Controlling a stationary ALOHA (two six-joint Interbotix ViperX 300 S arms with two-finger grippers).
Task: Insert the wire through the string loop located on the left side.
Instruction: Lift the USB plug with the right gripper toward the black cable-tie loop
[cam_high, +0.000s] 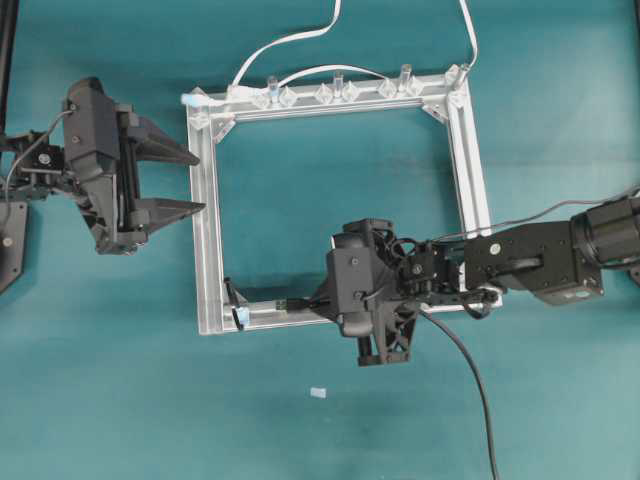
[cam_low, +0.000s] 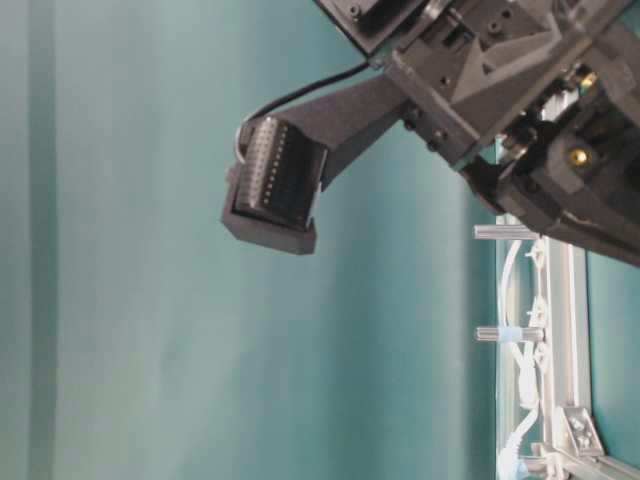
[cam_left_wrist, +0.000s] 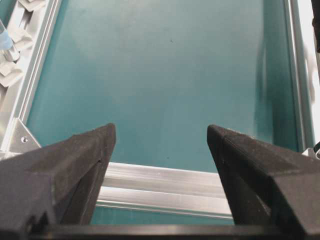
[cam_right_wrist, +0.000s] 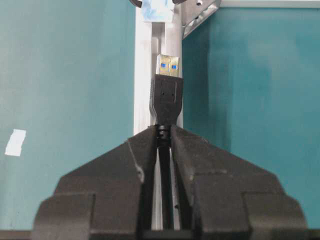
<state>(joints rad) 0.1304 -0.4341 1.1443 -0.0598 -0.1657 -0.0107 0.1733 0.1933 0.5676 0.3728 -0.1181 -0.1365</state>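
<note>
Pinched between the right gripper's (cam_right_wrist: 164, 132) closed fingers, the wire (cam_right_wrist: 166, 97) pointed its silver-tipped USB plug along the aluminium frame's (cam_high: 206, 250) bottom rail, at lower centre overhead. Its tip lay short of the string loop (cam_high: 234, 298) at the frame's lower-left corner. At left, the left gripper (cam_high: 170, 180) hung spread wide, holding nothing.
</note>
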